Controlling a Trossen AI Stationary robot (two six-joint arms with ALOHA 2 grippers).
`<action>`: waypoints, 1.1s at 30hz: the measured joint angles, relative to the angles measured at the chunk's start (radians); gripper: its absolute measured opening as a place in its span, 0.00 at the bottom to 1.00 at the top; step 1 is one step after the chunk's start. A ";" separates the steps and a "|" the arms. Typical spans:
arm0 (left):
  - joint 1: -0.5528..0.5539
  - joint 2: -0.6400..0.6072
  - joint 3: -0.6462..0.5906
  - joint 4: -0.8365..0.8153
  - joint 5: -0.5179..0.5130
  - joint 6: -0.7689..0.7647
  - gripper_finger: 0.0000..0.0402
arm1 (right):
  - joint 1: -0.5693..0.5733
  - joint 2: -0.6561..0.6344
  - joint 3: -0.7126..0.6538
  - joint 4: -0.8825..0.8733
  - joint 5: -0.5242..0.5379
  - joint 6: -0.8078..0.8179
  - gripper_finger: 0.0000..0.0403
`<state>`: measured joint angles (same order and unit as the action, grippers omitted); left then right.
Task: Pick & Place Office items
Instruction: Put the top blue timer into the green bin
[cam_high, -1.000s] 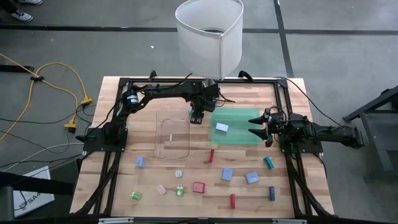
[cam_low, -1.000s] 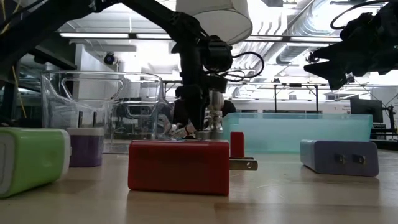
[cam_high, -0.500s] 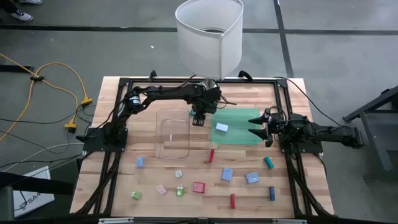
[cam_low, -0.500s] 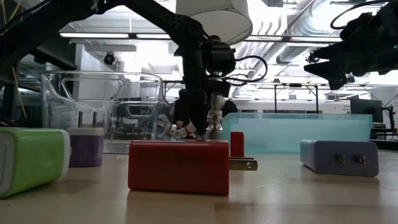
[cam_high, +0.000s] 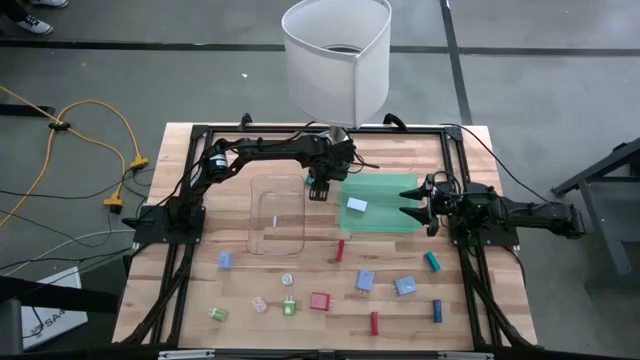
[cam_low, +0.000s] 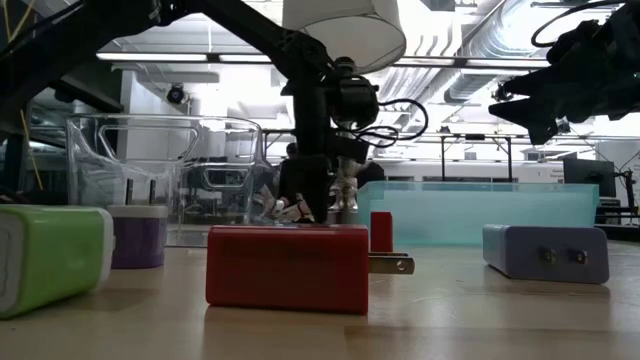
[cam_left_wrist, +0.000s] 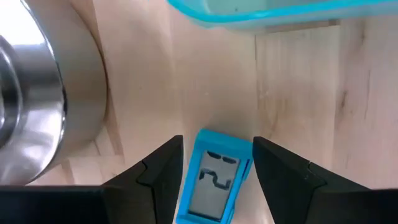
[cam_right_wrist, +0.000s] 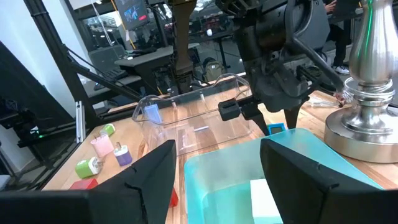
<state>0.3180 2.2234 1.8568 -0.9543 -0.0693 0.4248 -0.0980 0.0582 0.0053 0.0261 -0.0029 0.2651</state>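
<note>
Two grippers show; the left gripper (cam_high: 319, 192) hangs between the clear tray (cam_high: 276, 214) and the green tray (cam_high: 385, 189), fingers part open at a blue block (cam_left_wrist: 215, 178); the right gripper (cam_high: 411, 203), spread wide, waits at the green tray's three-o'clock edge; other office items (cam_high: 318, 300) lie toward six o'clock.

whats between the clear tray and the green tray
In the high view, the left gripper hangs between clear tray and green tray, part open at a blue item.
</note>
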 joint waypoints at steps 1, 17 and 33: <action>0.000 0.000 0.000 -0.004 -0.006 0.002 0.46 | 0.000 0.000 0.000 0.000 0.000 0.000 0.55; -0.010 0.000 0.000 -0.020 -0.015 0.024 0.46 | 0.000 0.000 0.000 0.000 0.000 0.000 0.55; -0.009 -0.001 0.000 -0.056 -0.014 0.032 0.46 | 0.000 0.000 0.000 0.000 0.000 0.000 0.55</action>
<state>0.3088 2.2227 1.8568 -1.0100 -0.0837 0.4564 -0.0981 0.0582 0.0052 0.0261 -0.0029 0.2653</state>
